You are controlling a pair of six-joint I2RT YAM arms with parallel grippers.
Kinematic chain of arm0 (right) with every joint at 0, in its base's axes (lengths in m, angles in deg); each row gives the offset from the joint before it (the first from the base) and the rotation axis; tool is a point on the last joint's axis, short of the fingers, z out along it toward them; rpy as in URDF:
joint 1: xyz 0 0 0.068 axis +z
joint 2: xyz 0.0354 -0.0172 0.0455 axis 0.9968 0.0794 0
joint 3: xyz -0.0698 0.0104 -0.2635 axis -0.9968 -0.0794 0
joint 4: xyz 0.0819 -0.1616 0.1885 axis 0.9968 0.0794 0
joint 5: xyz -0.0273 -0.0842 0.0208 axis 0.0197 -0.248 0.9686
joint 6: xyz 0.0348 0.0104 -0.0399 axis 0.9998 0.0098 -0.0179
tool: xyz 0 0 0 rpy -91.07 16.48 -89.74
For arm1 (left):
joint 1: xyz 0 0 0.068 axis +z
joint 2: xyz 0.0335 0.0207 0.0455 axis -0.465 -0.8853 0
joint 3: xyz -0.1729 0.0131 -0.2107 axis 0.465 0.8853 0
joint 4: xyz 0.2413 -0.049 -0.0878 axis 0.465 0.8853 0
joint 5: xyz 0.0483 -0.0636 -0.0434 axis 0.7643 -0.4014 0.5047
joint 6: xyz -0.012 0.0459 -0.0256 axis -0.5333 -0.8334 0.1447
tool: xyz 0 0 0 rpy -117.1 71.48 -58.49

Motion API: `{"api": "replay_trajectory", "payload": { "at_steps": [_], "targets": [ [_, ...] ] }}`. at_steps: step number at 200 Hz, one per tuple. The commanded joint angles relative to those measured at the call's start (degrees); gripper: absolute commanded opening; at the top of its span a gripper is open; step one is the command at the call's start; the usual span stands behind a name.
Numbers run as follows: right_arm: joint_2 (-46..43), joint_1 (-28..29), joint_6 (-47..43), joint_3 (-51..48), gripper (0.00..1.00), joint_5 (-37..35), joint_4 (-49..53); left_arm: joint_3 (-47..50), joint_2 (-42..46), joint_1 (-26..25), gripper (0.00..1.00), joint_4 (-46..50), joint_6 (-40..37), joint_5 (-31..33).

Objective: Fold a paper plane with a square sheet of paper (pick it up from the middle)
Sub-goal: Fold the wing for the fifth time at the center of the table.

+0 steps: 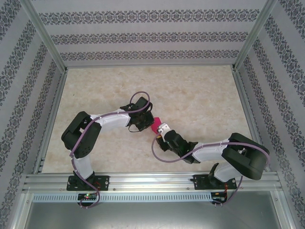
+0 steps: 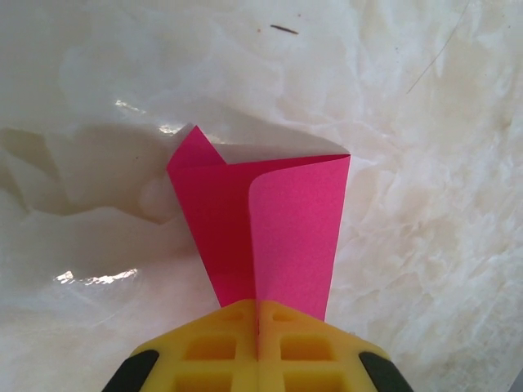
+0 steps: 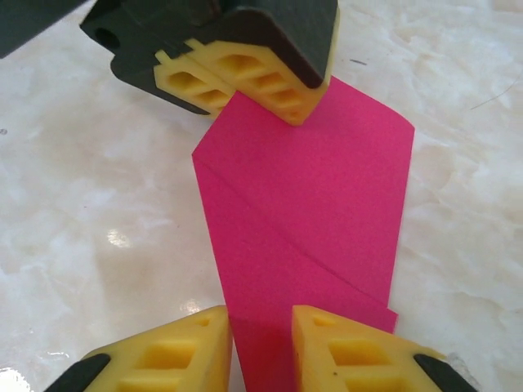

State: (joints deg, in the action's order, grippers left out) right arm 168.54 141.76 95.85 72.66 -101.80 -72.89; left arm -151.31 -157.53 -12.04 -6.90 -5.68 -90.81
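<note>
Jaws of left gripper [image 2: 257, 327] pressed tight, pinching one end of folded pink sheet of paper [image 2: 278, 229]; jaws of right gripper [image 3: 261, 331] spread, opposite end of sheet lying in gap between them. Sheet creased diagonally, one flap curling, over middle of marble tabletop [image 1: 190, 90], grippers facing each other across sheet

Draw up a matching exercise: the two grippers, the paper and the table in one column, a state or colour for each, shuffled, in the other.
Things:
1. left gripper
2. right gripper
3. paper
4. table

States:
A. jaws apart, one on either side of the paper
B. cream, marbled
C. shut on the paper
D. magenta, creased

Pairs: 1-C, 2-A, 3-D, 4-B
</note>
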Motion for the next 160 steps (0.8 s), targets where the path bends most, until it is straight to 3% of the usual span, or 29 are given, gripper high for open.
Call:
{"api": "replay_trajectory", "payload": {
  "at_steps": [1, 58, 160],
  "targets": [
    [-1.6, 2.2, -1.2, 1.1, 0.27, -7.8, 4.4, -1.3, -0.4, 0.8, 0.0, 1.9, -0.4, -0.2],
    [0.8, 5.6, -2.8, 2.1, 0.28, -14.9, 7.5, -1.9, -0.4, 0.8, 0.0, 2.6, -1.0, -0.4],
    [2.5, 5.9, -2.9, 2.1, 0.07, -16.4, 5.0, -3.1, -1.0, 0.8, 0.02, 3.7, -1.6, -0.5]
  ]
}}
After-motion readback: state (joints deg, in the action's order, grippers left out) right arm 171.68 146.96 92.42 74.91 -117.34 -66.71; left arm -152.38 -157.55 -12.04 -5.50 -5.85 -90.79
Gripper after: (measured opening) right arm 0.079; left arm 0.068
